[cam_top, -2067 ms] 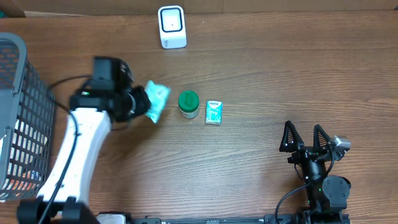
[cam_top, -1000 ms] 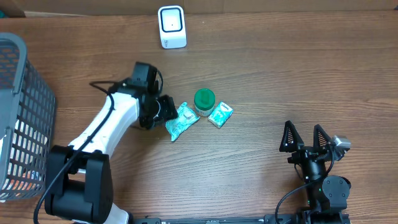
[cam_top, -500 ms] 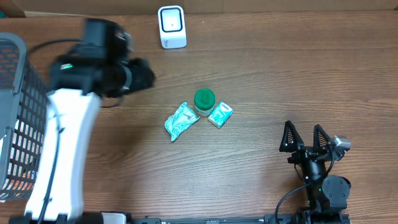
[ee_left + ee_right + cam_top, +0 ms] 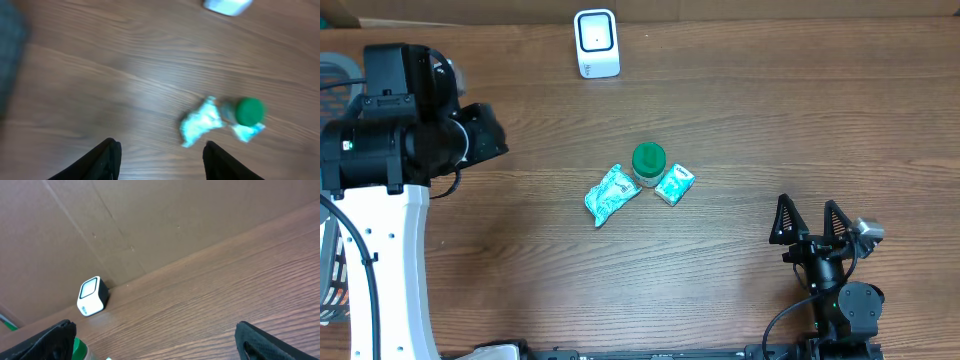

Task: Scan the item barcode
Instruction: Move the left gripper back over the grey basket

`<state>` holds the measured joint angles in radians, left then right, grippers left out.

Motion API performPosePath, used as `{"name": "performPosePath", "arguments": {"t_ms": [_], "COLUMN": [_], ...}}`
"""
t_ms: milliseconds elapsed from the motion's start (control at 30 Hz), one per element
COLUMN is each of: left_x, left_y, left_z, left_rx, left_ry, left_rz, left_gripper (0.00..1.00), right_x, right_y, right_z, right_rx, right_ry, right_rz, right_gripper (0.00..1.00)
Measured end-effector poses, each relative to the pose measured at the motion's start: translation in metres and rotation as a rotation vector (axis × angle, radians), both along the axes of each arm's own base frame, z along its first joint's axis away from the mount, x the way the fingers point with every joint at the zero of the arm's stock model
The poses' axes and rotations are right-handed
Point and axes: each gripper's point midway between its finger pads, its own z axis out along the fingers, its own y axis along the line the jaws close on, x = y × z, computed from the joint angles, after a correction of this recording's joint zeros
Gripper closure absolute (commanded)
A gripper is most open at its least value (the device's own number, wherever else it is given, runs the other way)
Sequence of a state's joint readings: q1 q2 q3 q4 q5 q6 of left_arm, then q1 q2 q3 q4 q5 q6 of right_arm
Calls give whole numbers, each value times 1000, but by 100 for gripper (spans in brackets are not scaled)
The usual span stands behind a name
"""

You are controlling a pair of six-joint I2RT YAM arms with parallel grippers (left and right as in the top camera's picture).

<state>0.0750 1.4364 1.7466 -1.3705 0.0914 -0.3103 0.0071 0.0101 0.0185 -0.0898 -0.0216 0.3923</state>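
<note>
Left gripper [image 4: 160,146] and right gripper [image 4: 807,206] both gape, empty. At centre, a green-lidded jar [image 4: 648,163] stands between the teal pouch [image 4: 610,194] and the tissue pack [image 4: 674,184], touching both; the scanner [image 4: 596,43] sits at twelve o'clock.

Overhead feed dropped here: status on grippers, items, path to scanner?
Left gripper open, empty, far left. Right gripper open, idle. Teal packet, green-lidded jar, tissue pack bunched centre, none held. Scanner at far edge, path unobstructed.
</note>
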Motion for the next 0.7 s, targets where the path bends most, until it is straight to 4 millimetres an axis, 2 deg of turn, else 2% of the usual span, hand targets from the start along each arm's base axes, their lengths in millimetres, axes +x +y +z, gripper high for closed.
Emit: {"name": "performPosePath", "arguments": {"t_ms": [133,433,700], "left_x": [-3,-13,-23], "left_y": [31,96,135], "left_z": [-1,9,19], "left_rx": [105,266,327], "left_ry": [12,-9,-45], "left_rz": [120,455,649], "left_gripper": [47,47,44], "right_x": [0,0,0], "right_y": [0,0,0], "right_z": [0,0,0], "right_rx": [0,0,0], "right_ry": [0,0,0], "right_rz": [0,0,0], "right_gripper": [0,0,0]}}
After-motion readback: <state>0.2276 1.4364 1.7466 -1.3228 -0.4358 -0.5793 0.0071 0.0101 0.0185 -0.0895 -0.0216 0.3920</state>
